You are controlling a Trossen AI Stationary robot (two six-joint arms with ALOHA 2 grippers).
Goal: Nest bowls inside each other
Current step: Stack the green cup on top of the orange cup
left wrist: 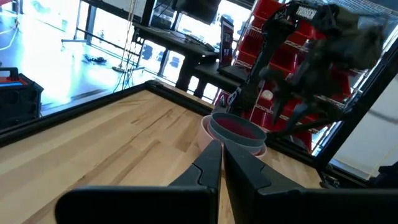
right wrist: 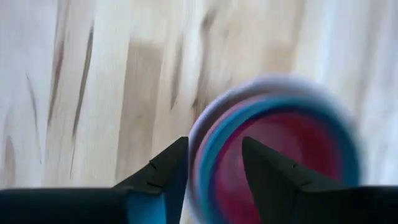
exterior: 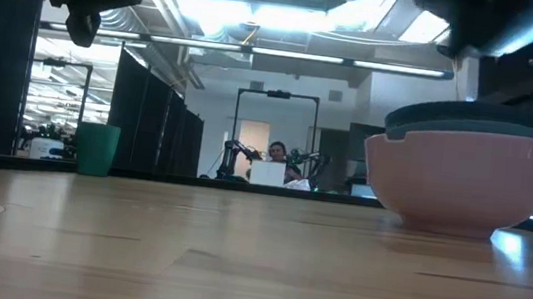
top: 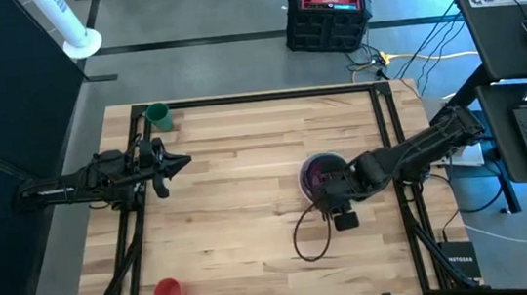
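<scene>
One nested stack of round plastic bowls stands on the light wooden butcher-block table, right of its middle. From above only a magenta inside and a dark rim show, so the bowls cannot all be counted there. The low view gives a pale pink outer bowl with a dark teal rim above it; the right wrist view adds a light blue ring around the magenta centre. A white bowl is hard to make out.

The right pincer sits over the stack's near edge, its fingers partly spread well above the rim and gripping nothing. The left pincer hangs at the table's left side, fingers pressed together, empty.

Two small cups stand apart: one green plastic cup at the far left corner, one red plastic cup at the near left edge.
</scene>
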